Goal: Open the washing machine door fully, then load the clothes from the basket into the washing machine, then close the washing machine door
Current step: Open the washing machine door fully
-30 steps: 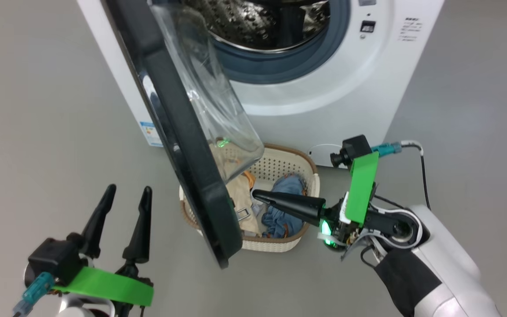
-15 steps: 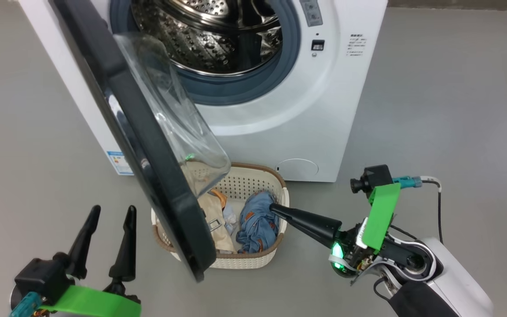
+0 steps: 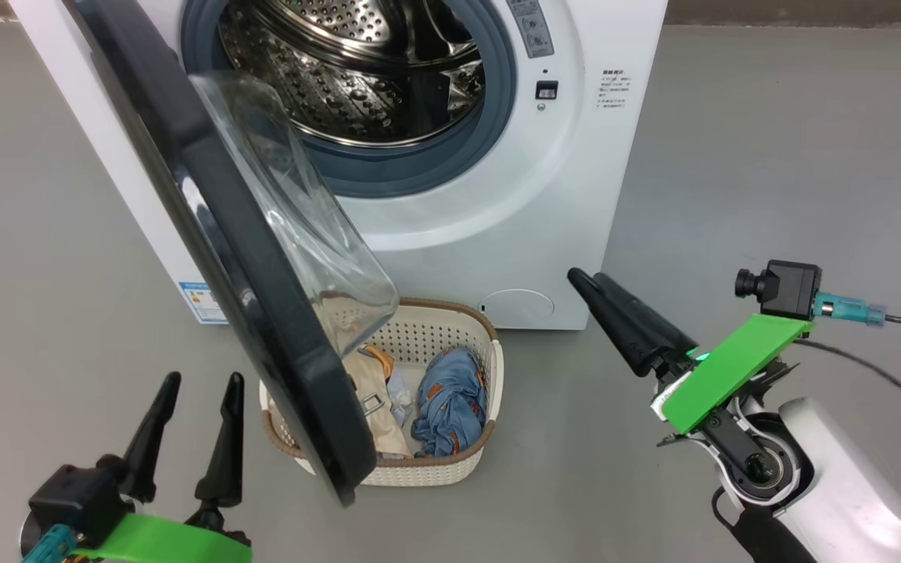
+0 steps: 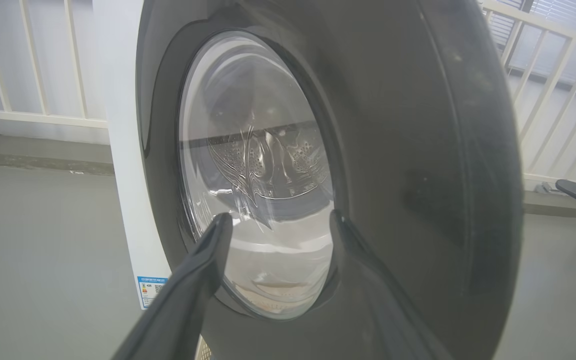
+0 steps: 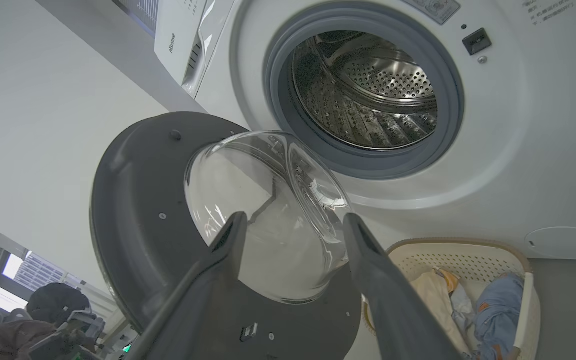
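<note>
The white washing machine (image 3: pixel 576 195) stands with its steel drum (image 3: pixel 357 78) exposed. Its black door (image 3: pixel 255 313) with the clear glass bowl (image 3: pixel 294 227) is swung out part way and hangs over the left half of the basket (image 3: pixel 427 338). In the basket lie the clothes: a cream garment (image 3: pixel 364 387) and a blue one (image 3: pixel 446 403). My right gripper (image 5: pixel 294 220) is open and empty, raised to the right of the basket (image 5: pixel 468 262) and pointing at the door's inner side. My left gripper (image 3: pixel 204 383) is open, low on the left, facing the door's outer face (image 4: pixel 418 150).
Grey floor surrounds the machine. A round white cap (image 3: pixel 517 303) and a blue label (image 3: pixel 202 301) sit low on the machine. A white railing (image 4: pixel 33 75) runs behind it. A black cable (image 3: pixel 873 375) trails from my right wrist.
My right gripper has drawn back from above the basket, swung right and opened, holding nothing. The camera has tilted up. The left gripper is unchanged.
</note>
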Available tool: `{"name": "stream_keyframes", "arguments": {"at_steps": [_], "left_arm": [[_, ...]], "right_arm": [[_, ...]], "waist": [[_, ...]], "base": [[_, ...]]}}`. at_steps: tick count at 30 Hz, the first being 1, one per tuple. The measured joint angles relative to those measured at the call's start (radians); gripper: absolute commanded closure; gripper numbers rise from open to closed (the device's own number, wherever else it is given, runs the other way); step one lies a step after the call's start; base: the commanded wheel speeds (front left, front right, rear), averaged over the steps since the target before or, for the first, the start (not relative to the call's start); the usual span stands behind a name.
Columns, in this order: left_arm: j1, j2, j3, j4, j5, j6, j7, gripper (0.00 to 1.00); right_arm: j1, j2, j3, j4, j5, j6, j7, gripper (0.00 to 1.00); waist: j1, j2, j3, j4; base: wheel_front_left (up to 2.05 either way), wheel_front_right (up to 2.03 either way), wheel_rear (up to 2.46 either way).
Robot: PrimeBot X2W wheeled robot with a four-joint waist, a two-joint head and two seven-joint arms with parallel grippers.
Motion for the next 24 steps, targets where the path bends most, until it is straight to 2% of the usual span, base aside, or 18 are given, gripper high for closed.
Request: {"name": "stream_keyframes", "arguments": {"at_steps": [6, 10, 17, 24], "left_arm": [[0.0, 0.002, 0.0, 0.0, 0.0, 0.0, 0.0, 0.0], [0.0, 0.002, 0.001, 0.0, 0.0, 0.0, 0.0, 0.0], [0.0, 0.001, 0.008, -0.004, 0.014, 0.0, 0.0, 0.0], [0.002, -0.002, 0.032, -0.006, 0.022, 0.0, 0.0, 0.0]], "right_arm": [[-0.026, -0.048, 0.057, 0.046, -0.309, 0.0, -0.235, 0.0], [-0.037, -0.061, 0.07, 0.102, -0.472, 0.0, -0.339, 0.0], [-0.025, -0.048, -0.004, 0.133, -0.692, 0.0, -0.397, 0.0], [0.134, -0.01, -0.137, 0.051, -0.854, 0.0, -0.398, 0.0]], "waist": [[0.0, 0.0, 0.002, -0.003], [0.0, 0.0, 0.003, -0.007], [0.0, 0.0, 0.004, -0.016], [0.0, 0.0, 0.008, -0.031]], "base": [[0.0, 0.0, 0.0], [0.0, 0.0, 0.0], [0.0, 0.0, 0.0], [0.0, 0.0, 0.0]]}}
